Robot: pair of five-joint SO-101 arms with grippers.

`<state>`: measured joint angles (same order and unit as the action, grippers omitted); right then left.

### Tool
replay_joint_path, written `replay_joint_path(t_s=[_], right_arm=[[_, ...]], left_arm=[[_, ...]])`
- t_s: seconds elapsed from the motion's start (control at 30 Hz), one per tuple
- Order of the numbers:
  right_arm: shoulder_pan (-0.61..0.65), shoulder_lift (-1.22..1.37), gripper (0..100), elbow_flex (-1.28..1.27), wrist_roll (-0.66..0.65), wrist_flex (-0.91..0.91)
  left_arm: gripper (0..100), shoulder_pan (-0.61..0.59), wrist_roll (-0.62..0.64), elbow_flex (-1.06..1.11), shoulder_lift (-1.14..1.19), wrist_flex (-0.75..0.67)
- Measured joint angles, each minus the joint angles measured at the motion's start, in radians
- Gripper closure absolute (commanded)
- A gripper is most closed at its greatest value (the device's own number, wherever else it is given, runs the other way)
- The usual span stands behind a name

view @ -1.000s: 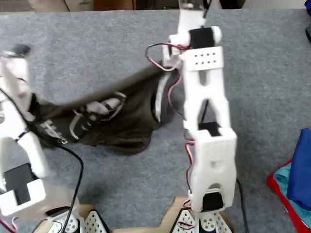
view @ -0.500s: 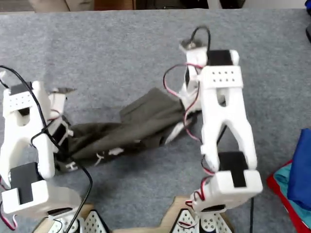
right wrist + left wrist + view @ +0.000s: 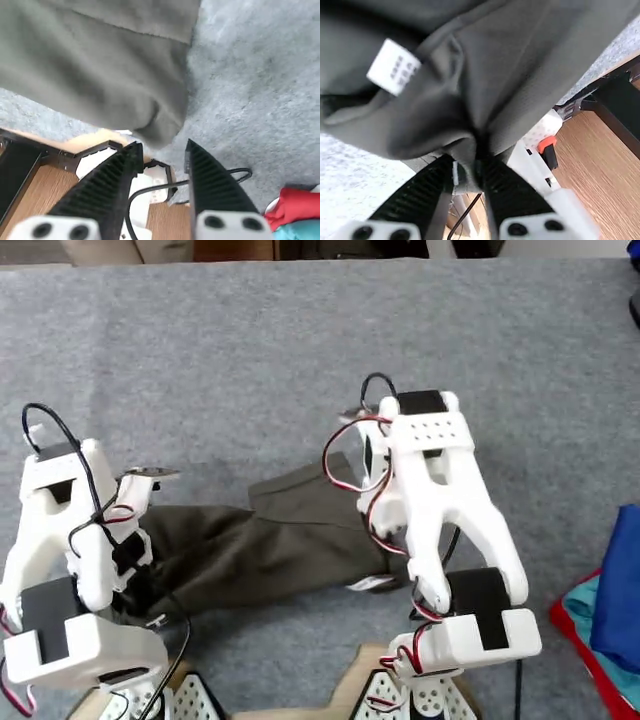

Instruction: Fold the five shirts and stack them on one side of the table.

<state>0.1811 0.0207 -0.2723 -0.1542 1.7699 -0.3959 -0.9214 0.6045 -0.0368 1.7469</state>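
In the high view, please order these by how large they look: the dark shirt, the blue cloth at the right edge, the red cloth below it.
1. dark shirt
2. blue cloth, cut off by the edge
3. red cloth, mostly covered; true size unsure

The fuzzy gray table (image 3: 220,350) has a dark shirt (image 3: 270,545) lying bunched up on it. A pile of bright clothes (image 3: 612,600) sits at one edge.

The shirt (image 3: 270,550) is matt dark cloth; the table (image 3: 200,360) is rough grey felt.
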Motion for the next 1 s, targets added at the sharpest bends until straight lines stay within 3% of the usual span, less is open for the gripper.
replay_joint_path(t_s=[0.07, 0.33, 0.47, 0.63, 0.8, 1.0], right_arm=[[0.000, 0.000, 83.2, 0.066, 0.000, 0.000], [0.060, 0.023, 83.2, 0.319, 0.005, -0.026], [0.106, 0.164, 83.2, 0.419, 0.083, -0.086], [0.137, 0.384, 83.2, 0.624, 0.190, -0.054], [0.137, 0.503, 83.2, 0.798, 0.212, -0.006], [0.137, 0.511, 83.2, 0.827, 0.227, -0.005]], left_arm=[[76, -0.021, 0.009, -0.025, 0.000, 0.000], [76, -0.084, 0.069, -0.198, 0.000, 0.000], [76, -0.084, 0.127, -0.207, 0.000, 0.000], [76, -0.084, 0.287, -0.207, 0.000, 0.000], [76, -0.084, 0.479, -0.173, 0.000, 0.000], [79, -0.094, 0.546, -0.115, 0.000, 0.000]])
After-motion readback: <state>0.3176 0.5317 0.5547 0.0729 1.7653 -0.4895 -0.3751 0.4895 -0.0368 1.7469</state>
